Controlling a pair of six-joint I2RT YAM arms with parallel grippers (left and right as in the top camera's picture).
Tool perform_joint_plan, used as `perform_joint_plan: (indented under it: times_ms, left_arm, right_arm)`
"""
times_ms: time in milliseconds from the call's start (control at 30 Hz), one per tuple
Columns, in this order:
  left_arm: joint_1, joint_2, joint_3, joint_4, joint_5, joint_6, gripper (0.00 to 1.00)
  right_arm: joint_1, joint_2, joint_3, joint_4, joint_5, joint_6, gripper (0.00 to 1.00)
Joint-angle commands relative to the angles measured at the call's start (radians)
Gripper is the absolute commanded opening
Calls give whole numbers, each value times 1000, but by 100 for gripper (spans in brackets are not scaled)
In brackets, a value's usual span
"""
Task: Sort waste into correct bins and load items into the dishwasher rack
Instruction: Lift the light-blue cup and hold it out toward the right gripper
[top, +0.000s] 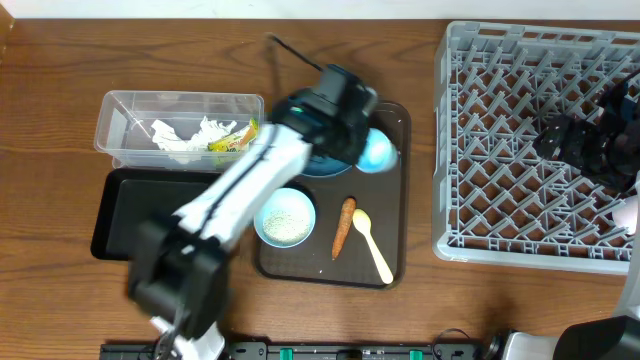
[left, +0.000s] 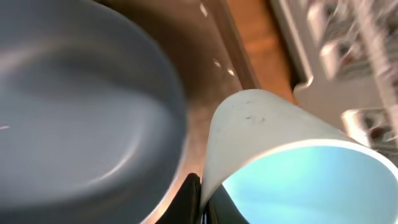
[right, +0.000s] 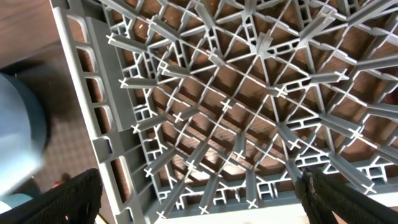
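My left tool (left: 200, 200) is at the rim of the light blue cup (top: 376, 151). The cup is held above the brown serving tray (top: 398, 200), just beside the dark blue plate (left: 74, 106). A dark fingertip touches the cup wall, and I have it clamped. My right tool (right: 200, 182) hangs above the dishwasher rack (top: 500, 150), its 2 fingers spread wide with nothing between them.

Sorting looks partly done: crumpled paper (top: 185, 135) and the yellow-green wrapper (top: 232, 139) lie in the clear tub (top: 120, 110). Nothing shows in the visible part of the black tray (top: 120, 215).

By my reckoning these are left: the carrot (top: 343, 227), the rice in the white bowl (top: 285, 217), then the bowl itself, the plate, the cup and the pale yellow spoon (top: 373, 246). All but the cup are on the serving tray. I see no dish among the rack's pegs, though a pale shape at its right edge is too cut off to name.
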Motion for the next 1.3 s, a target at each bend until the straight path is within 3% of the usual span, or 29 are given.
perform_joint_plan:
  times_ms: [0, 167, 267, 400, 500, 667, 967, 1267]
  left_arm:
    - [104, -87, 2, -18, 145, -47, 6]
    - [259, -99, 2, 29, 687, -72, 6]
    - [311, -79, 2, 59, 925, -71, 6]
    - [323, -68, 2, 67, 1053, -18, 6]
    - [314, -68, 2, 74, 1112, -8, 6]
    - [308, -68, 2, 74, 1124, -8, 6]
    - [291, -68, 2, 74, 1173, -13, 6]
    - [272, -68, 2, 74, 1172, -34, 6]
  right_arm:
    - [7, 3, -4, -4, 11, -22, 99]
    - [8, 4, -4, 23, -35, -40, 99]
    - [10, 4, -4, 45, -304, -208, 99]
    - [40, 7, -4, 33, -738, -526, 99]
    - [91, 14, -4, 7, -904, -694, 99]
    - [216, 17, -4, 21, -982, -805, 99]
    - [401, 17, -4, 153, -985, -801, 99]
    - [483, 17, -4, 226, -985, -774, 99]
